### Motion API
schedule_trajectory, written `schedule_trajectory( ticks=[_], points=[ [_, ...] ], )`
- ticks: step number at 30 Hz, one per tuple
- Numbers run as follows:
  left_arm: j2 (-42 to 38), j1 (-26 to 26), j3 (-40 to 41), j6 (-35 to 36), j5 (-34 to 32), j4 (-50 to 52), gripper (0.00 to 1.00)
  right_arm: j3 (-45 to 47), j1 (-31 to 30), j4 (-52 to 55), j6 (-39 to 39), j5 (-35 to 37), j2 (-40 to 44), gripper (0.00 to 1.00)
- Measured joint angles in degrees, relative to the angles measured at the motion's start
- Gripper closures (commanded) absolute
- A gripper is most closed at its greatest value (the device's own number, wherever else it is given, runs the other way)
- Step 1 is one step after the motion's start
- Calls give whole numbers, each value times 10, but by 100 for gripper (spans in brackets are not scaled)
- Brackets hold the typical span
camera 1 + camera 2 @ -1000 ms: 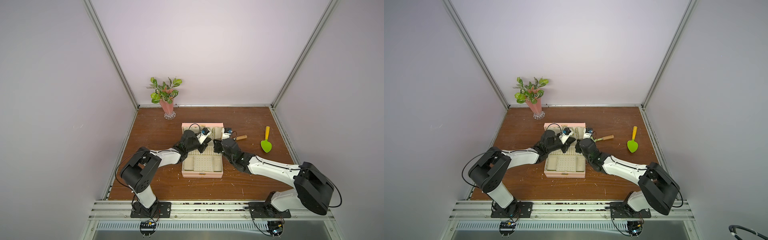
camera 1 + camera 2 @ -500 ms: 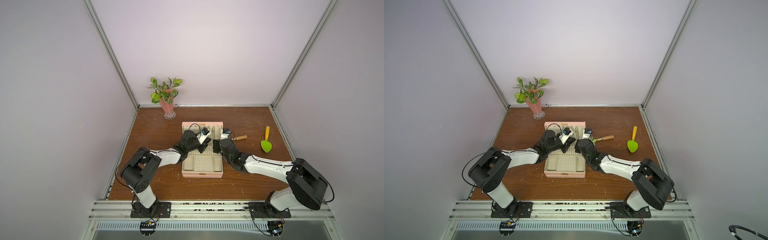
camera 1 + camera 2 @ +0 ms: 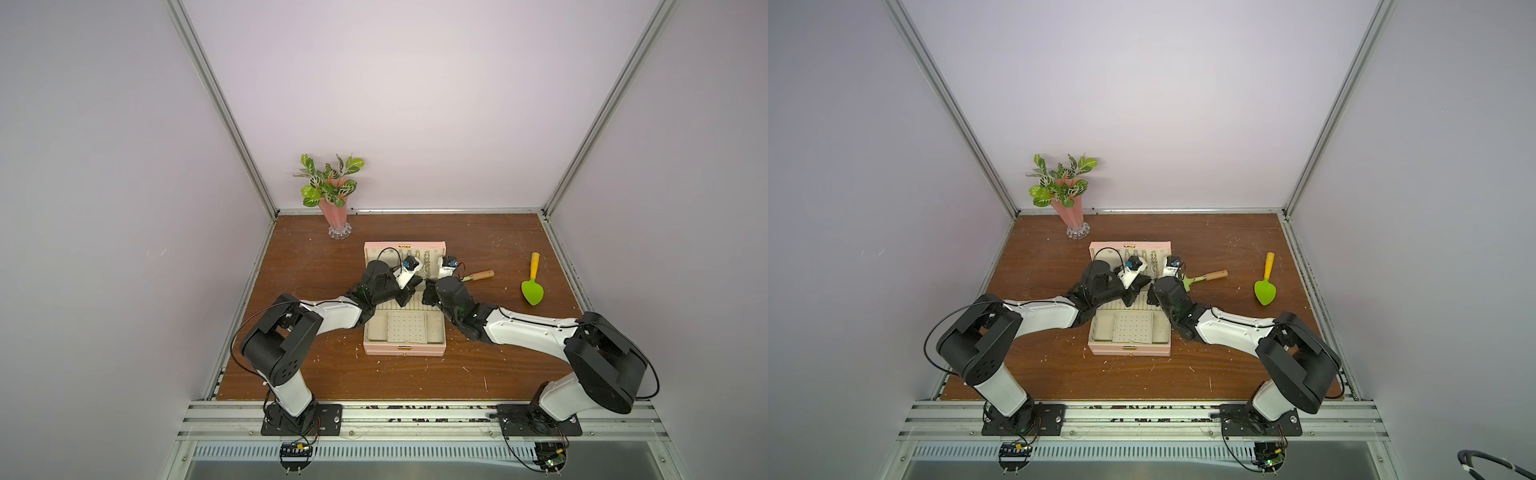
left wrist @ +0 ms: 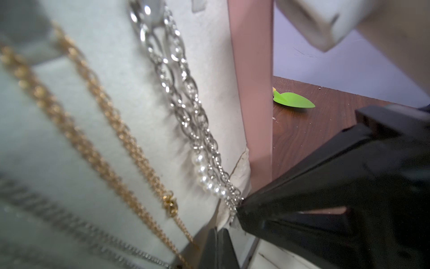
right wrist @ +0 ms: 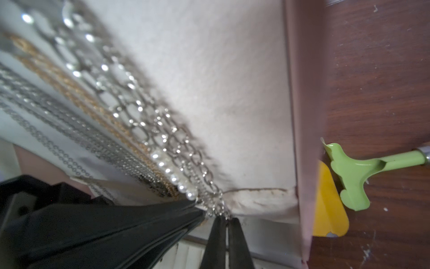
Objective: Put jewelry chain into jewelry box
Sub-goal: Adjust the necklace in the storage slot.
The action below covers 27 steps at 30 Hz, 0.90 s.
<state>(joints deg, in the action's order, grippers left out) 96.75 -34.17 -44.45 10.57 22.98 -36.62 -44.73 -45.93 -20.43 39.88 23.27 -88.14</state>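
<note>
Though closed, fingers [image 5: 215, 242] at jewelry chain [image 5: 162, 137] end.

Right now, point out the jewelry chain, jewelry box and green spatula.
jewelry chain [image 4: 186, 116]: left wrist view, silver links at mid-length.
jewelry box [image 3: 405, 350]: in a top view, pink front wall.
green spatula [image 3: 532, 291]: in a top view, blade.

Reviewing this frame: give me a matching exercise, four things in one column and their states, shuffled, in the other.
1 jewelry chain
2 jewelry box
3 vase
4 green spoon

a lies flat on the table
b holds a leafy plant
c hangs against the lid lining
d stands open

Pairs: 1-c, 2-d, 3-b, 4-a
</note>
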Motion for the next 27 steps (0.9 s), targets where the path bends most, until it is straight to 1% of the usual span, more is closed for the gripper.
schedule_trajectory(
  ticks=[7,19,27],
  points=[
    [0,0,0,-1,-2,0,99,1,2,5,0,0,5,100],
    [0,0,0,-3,-3,-6,99,12,6,16,4,-5,61,100],
    [0,0,1,-3,-2,-8,99,10,7,9,-16,-22,70,100]
  ],
)
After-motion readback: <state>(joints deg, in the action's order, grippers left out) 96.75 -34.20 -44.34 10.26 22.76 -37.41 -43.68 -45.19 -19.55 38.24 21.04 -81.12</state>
